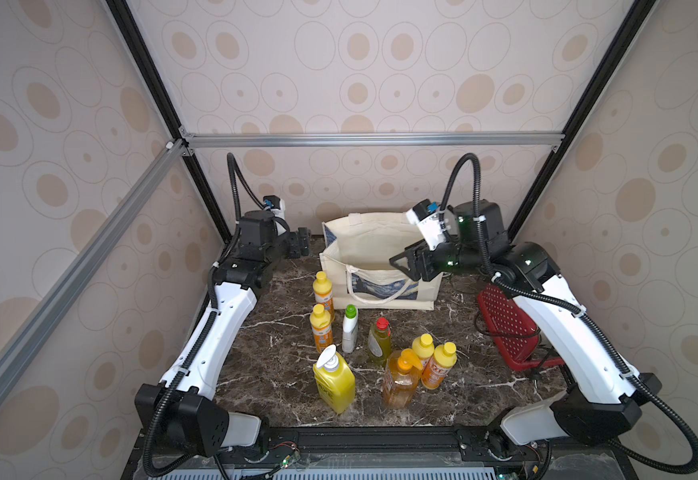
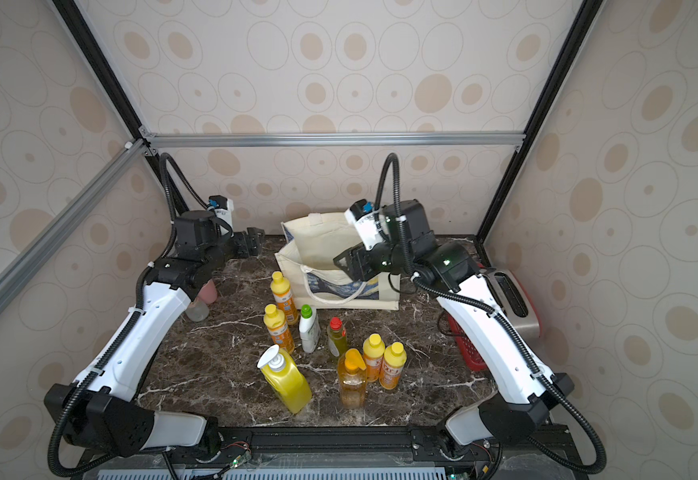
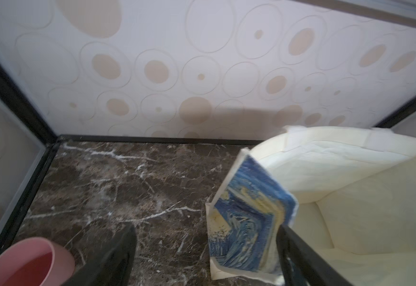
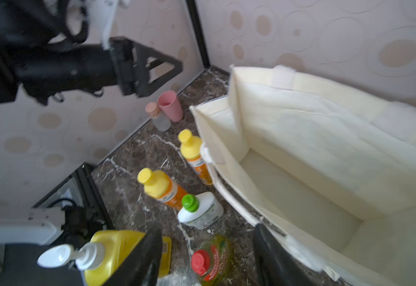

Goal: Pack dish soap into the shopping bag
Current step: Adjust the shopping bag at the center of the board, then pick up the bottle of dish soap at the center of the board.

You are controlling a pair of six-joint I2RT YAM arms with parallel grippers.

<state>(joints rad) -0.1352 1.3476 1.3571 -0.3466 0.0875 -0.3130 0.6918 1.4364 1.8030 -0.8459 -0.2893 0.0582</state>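
1. While all eight dish soap bottles stand upright on the marble table (image 1: pixel 255 365), caps up and long axes vertical, none is inside the shopping bag (image 1: pixel 384 286).
2. The shopping bag stands upright at the back of the table with its mouth facing up. Its long axis runs side to side along the rear wall. The blue-and-yellow swirl print faces forward, with a white rope handle hanging over it. Only cream lining shows inside in the right wrist view.
3. Four small orange bottles with yellow caps stand in pairs. One (image 1: pixel 323 293) is just beside the bag's front left corner, with another (image 1: pixel 321 328) in front of it. Two more (image 1: pixel 422 349) (image 1: pixel 442 365) stand side by side further right.
4. Between the pairs are the white green-capped bottle (image 1: pixel 350 328) and the greenish red-capped bottle (image 1: pixel 379 340). Nearest the front are the yellow pump bottle (image 1: pixel 334 380) and the clear orange pump bottle (image 1: pixel 400 378).
5. Labels carry print – black on the yellow pump bottle, red on the red-capped one – but it is too blurred to read.
6. The left gripper (image 1: pixel 304 243) hangs beside the bag's left end with its jaws spread wide, holding nothing.
7. The right gripper (image 1: pixel 401 264) hangs over the bag's right rim, with its jaws apart and nothing between them.
8. A pink cup (image 3: pixel 28 262) and a stoppered jar (image 4: pixel 159 118) sit near the left wall. A red and silver toaster (image 2: pixel 513 299) sits on the right.
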